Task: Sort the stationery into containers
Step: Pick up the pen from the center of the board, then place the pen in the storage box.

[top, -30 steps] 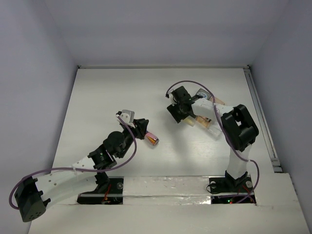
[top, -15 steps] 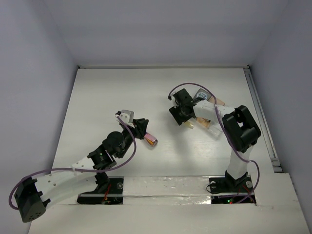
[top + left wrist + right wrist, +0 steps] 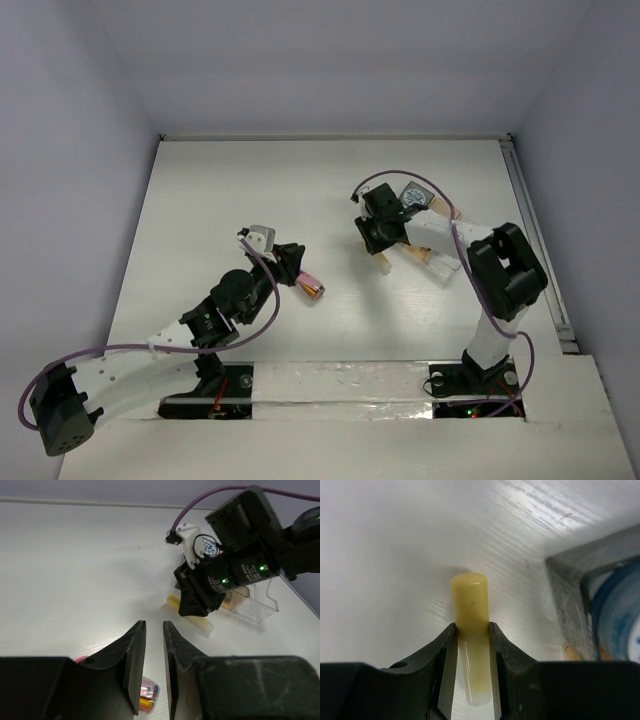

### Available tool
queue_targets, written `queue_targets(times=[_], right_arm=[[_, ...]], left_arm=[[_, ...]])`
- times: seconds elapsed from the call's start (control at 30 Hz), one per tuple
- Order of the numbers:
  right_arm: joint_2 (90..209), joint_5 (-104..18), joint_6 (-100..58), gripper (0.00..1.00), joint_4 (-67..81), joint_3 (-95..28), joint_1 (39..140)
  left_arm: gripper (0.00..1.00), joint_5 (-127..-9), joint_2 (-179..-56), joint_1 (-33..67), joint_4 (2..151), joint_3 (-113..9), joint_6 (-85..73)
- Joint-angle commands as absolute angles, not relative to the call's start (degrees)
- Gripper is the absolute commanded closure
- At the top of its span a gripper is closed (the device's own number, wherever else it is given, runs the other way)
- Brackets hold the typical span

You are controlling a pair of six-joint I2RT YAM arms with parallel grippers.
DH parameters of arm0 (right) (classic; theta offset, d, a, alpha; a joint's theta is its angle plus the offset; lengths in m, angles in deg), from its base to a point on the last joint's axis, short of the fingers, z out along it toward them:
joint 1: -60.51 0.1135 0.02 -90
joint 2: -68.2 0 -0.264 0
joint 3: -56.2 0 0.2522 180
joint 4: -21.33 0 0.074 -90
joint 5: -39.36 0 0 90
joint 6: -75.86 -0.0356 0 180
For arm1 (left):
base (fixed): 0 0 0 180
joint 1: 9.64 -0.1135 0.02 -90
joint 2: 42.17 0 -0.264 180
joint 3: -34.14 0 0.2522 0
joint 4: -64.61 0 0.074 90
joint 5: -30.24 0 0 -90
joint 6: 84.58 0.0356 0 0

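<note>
My right gripper (image 3: pixel 471 627) is shut on a pale yellow highlighter (image 3: pixel 469 600), just above the white table and left of the trays. In the top view this gripper (image 3: pixel 384 250) and the highlighter (image 3: pixel 385 264) sit beside the joined trays (image 3: pixel 436 255). A blue-and-white roll (image 3: pixel 620 615) sits in the dark grey tray (image 3: pixel 567 587). My left gripper (image 3: pixel 154 625) is nearly shut with nothing between its fingers. The clear tube of coloured sticks (image 3: pixel 146 694) lies under its left finger. In the top view the tube (image 3: pixel 313 287) lies just right of the left gripper (image 3: pixel 293 262).
From the left wrist view I see the right gripper (image 3: pixel 195 602) with the highlighter (image 3: pixel 192 621), the roll (image 3: pixel 205 546), the tan tray (image 3: pixel 235 599) and the clear tray (image 3: pixel 260 609). Walls enclose the table on three sides.
My right gripper has shifted a little right and toward the trays with the yellow highlighter in it. The left arm and the tube have barely moved.
</note>
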State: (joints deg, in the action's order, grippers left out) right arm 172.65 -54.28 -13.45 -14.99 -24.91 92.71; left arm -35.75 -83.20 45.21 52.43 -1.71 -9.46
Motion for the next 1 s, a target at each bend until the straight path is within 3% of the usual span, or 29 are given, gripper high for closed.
queue_targets(times=[0.0, 0.23, 0.4, 0.53, 0.97], right_arm=[[163.8, -54.2, -18.5, 0.92, -8.6, -24.0, 92.4], [149.8, -70.6, -29.9, 0.97, 0.5, -17.1, 86.6], [142.8, -71.0, -38.2, 0.98, 4.8, -9.7, 78.3], [141.3, -78.3, -40.6, 0.98, 4.5, -7.0, 76.6], [147.0, -80.8, -51.0, 0.89, 6.0, -6.9, 73.6]], left_arm=[[0.83, -36.5, -83.3, 44.9, 50.2, -2.8, -9.7], [0.83, -36.1, -82.9, 44.9, 50.3, -2.5, -9.6], [0.83, -36.1, -83.2, 44.9, 49.9, -2.4, -9.7], [0.83, -36.6, -83.1, 44.9, 48.8, -1.8, -9.6], [0.83, -36.8, -83.7, 44.9, 48.8, -1.9, -9.6]])
